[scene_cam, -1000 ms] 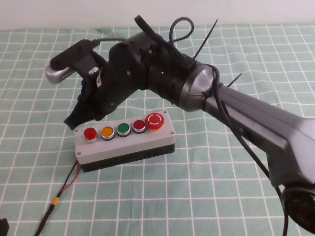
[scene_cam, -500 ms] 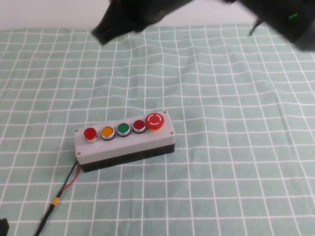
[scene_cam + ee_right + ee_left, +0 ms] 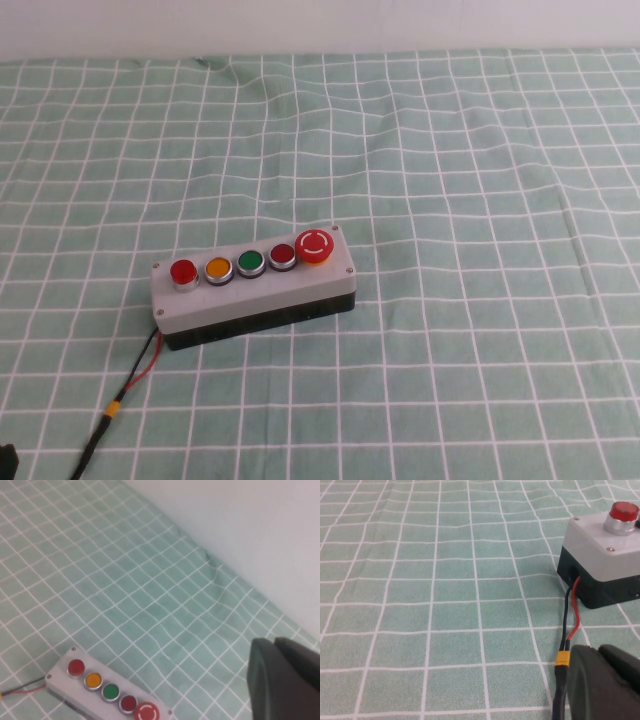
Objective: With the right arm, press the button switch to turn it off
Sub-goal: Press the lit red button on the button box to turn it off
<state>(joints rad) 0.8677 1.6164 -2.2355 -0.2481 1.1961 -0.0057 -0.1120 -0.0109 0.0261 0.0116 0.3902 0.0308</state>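
Grey button switch box [image 3: 253, 285] sits near centre on checked cloth [image 3: 480, 150]. The right gripper [image 3: 277, 675], at it a second ago, has risen high above, so pressing looks finished. The left gripper [image 3: 602, 680] rests near-left by the cable [image 3: 130, 385]. Neither opening can be told.

Robot test lab setup: bench [image 3: 480, 150] covered in green checked cloth, plain white wall [image 3: 300, 20] behind, wired pushbutton control box [image 3: 255, 290] as test piece. Left tool [image 3: 600, 680] low by the box's cable [image 3: 568, 622], right tool [image 3: 277, 675] high above the bench
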